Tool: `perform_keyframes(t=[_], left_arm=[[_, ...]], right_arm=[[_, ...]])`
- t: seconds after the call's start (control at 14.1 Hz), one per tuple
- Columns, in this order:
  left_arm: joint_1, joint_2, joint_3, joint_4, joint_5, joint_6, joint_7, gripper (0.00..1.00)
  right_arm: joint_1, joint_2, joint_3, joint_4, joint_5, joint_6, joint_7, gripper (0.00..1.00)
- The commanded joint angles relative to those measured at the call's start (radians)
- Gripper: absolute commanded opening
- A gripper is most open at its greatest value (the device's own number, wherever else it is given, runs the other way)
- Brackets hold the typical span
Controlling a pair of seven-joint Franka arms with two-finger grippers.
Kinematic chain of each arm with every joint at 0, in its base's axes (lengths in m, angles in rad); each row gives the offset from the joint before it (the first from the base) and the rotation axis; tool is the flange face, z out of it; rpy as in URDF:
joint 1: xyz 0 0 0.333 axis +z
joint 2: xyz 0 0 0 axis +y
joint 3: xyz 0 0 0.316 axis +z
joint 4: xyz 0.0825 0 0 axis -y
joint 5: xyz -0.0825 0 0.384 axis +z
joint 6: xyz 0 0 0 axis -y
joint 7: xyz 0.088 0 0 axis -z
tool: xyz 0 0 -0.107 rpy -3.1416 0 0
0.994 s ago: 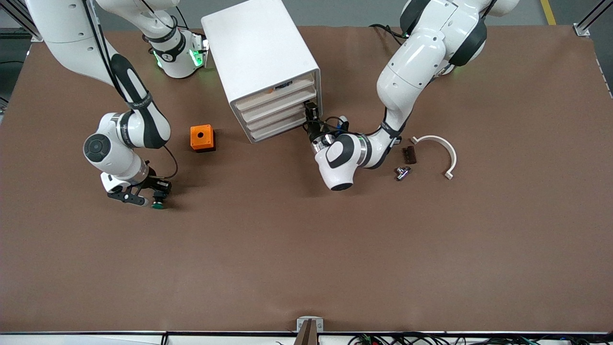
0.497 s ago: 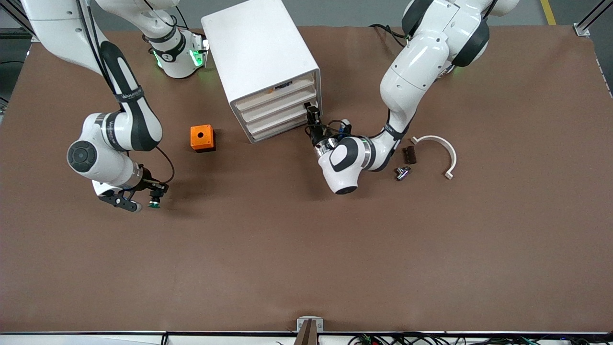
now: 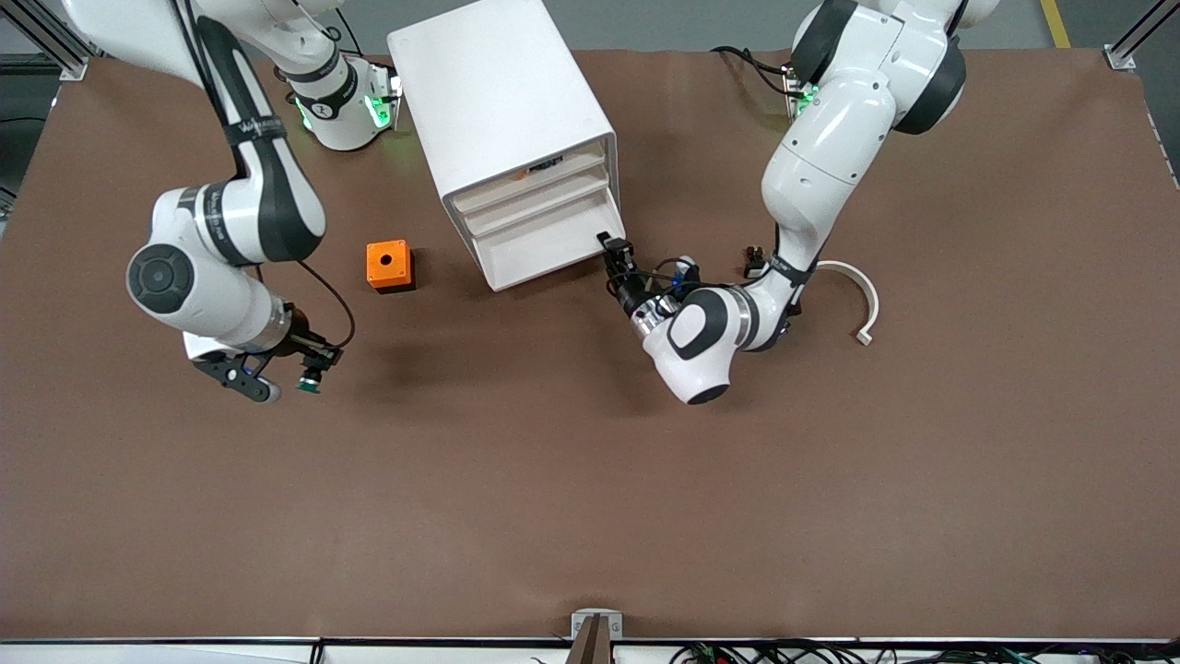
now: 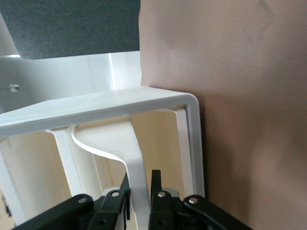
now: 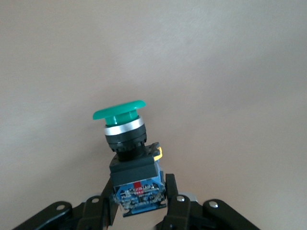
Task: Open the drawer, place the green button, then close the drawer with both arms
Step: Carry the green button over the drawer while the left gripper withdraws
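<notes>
We find the drawer (image 3: 544,247) now drawn partway out, left gripper (image 3: 616,253) clamped on its handle; right gripper (image 3: 309,376), lifted over the table, pinches the button (image 5: 123,139).

We see even, bright light from overhead in the front view, with soft dark shadows under both glossy white robot arms (image 3: 811,175) on the matte brown table cover (image 3: 590,480). The big white boxy cabinet (image 3: 498,101) is nearly washed out on top. Both wrist views look pale and hazy, their near edges slightly soft.
</notes>
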Motion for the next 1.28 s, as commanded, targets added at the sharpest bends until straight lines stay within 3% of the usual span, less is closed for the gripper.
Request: perform_keyframes(t=[0.0,0.21,0.35,0.43,0.57,0.64,0.99,1.21], left_arm=[[0.011,0.013,0.019,0.040,-0.018,0.012,0.010,0.17],[0.034,0.010,0.019,0.040,-0.018,0.012,0.018,0.18],[0.037,0.010,0.019,0.040,-0.018,0.012,0.019,0.26],[0.037,0.010,0.019,0.040,-0.018,0.012,0.027,0.40],[0.044,0.007,0.019,0.042,-0.018,0.019,0.039,0.86],[0.046,0.004,0.019,0.042,-0.018,0.020,0.042,1.00],[0.083,-0.028,-0.002,0.047,-0.021,0.017,0.244,1.00],[0.084,-0.059,0.002,0.047,-0.017,0.014,0.492,1.00]], right_arm=[[0.107,-0.036,-0.006,0.025,0.006,-0.051,0.192,0.00],[0.220,-0.037,-0.006,0.066,0.007,-0.067,0.410,0.00],[0.300,-0.037,-0.006,0.066,0.007,-0.067,0.549,0.00],[0.337,-0.037,-0.006,0.065,0.007,-0.067,0.614,0.00],[0.418,-0.036,-0.006,0.060,0.007,-0.065,0.750,0.00],[0.450,-0.036,-0.006,0.060,0.006,-0.065,0.807,0.00],[0.579,-0.024,-0.006,0.059,0.003,-0.061,1.065,0.00],[0.638,0.001,-0.006,0.063,-0.002,-0.045,1.189,0.00]])
